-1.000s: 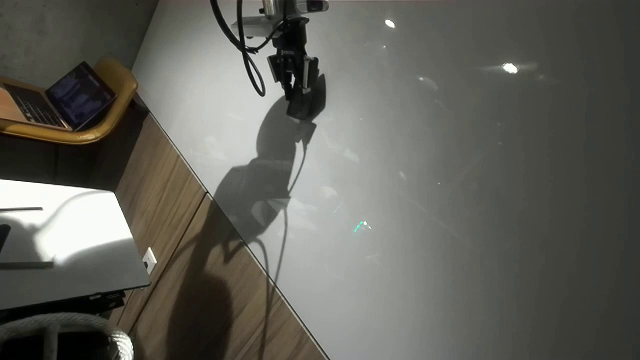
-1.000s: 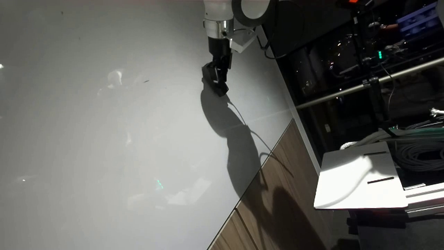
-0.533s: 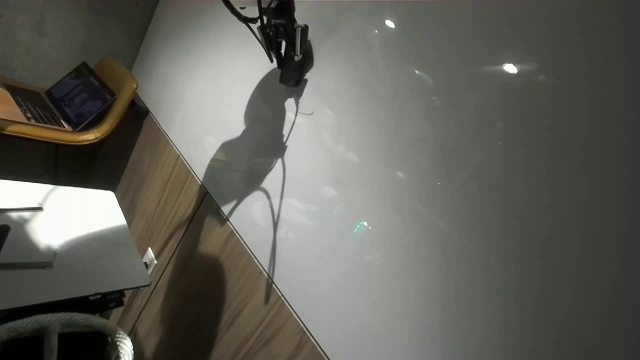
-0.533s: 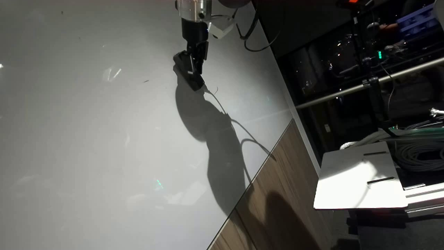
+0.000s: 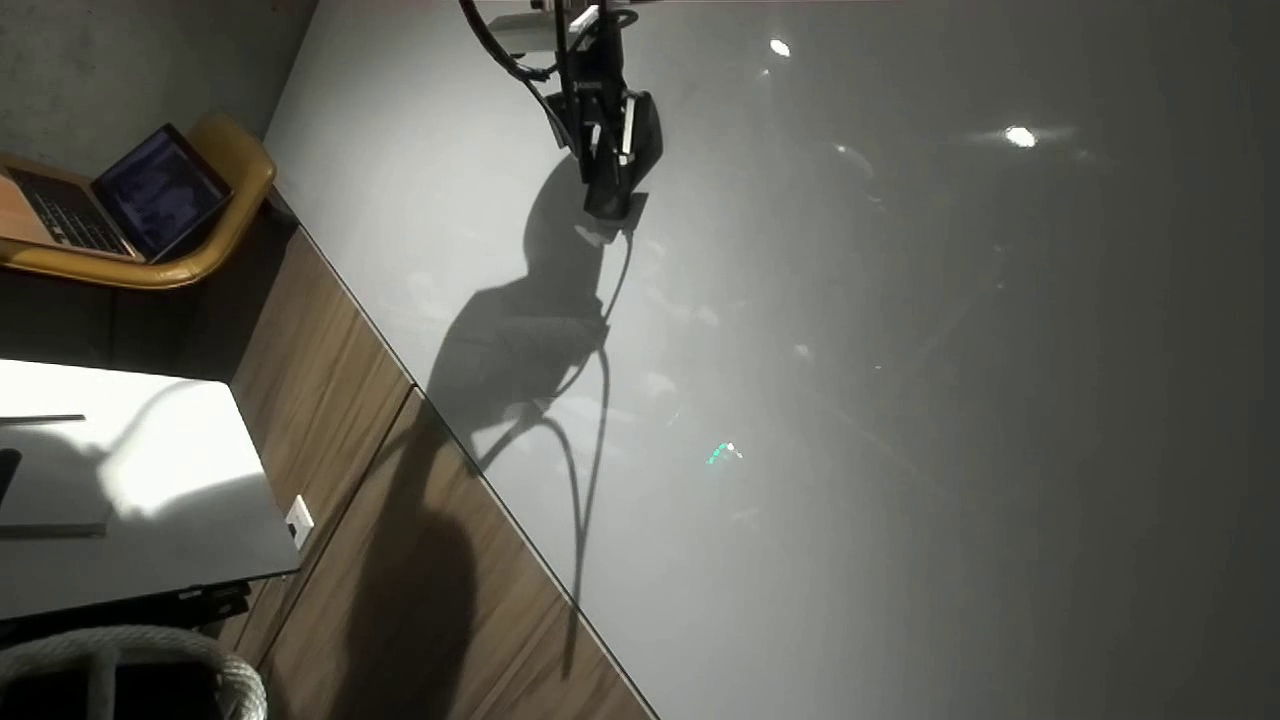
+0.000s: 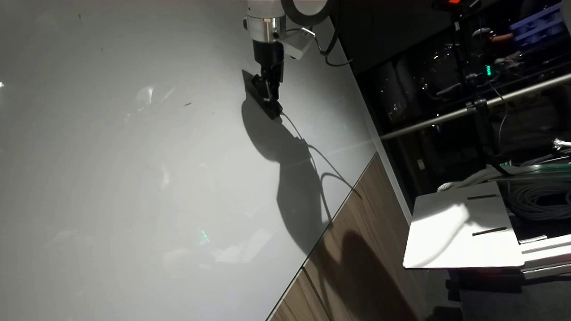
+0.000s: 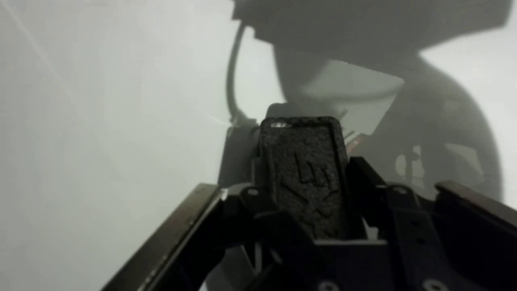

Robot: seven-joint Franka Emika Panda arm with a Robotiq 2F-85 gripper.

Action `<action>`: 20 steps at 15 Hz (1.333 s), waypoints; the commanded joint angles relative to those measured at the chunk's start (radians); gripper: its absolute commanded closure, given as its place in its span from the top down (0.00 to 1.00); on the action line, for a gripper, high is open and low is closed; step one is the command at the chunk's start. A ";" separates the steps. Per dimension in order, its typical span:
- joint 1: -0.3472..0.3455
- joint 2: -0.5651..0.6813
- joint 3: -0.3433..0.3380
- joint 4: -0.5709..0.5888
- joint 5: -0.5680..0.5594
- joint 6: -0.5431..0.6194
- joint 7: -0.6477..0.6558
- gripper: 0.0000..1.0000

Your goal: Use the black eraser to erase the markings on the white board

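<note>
Brown wood-grained panels [image 5: 330, 410] are bordering a very large, glossy grey-white board [image 5: 850, 450], the straight seam [image 5: 510, 517] between them being seen aslant in both exterior views. Small bright glints [image 5: 1020, 136] and a tiny green glint [image 5: 716, 453] are being thrown back by the board. From the top of both exterior views, a white-and-metal robot arm [image 6: 267, 27] with a black two-fingered pincer [image 7: 309, 190] is being seen before the board. By the pincer, a small oblong black eraser [image 7: 305, 157] is being pinched, its sides being gripped by the black fingers [image 7: 365, 180]. In the wrist view, a rough dark face of the black eraser, scored with short lines, is being shown. The black eraser is being held close to the board, tilted in both exterior views; whether the board is being touched by it cannot be told. Across the board and onto the panels, a broad grey shadow [image 5: 530, 330] is being cast. On the board, apart from the black eraser, a short thin dark stroke [image 6: 187, 104] is being seen in an exterior view. Near the panels, a small flat white surface [image 6: 441, 247] with two narrow dark strips [image 6: 489, 231] is being brightly lit in part. In an exterior view, an open laptop [image 5: 160, 195] with dark keys is being carried by a yellow chair [image 5: 245, 165], before a rough grey wall [image 5: 130, 70]. Coiled grey cables [image 6: 539, 200] are lying beside the white surface in an exterior view.
</note>
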 commanded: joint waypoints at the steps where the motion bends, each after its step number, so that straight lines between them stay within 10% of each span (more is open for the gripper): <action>1: -0.040 0.037 -0.062 -0.005 -0.007 0.060 -0.050 0.28; 11: -0.004 0.110 -0.026 0.022 -0.020 0.018 0.035 0.28; 20: 0.204 0.321 0.084 0.293 -0.116 -0.274 0.161 0.28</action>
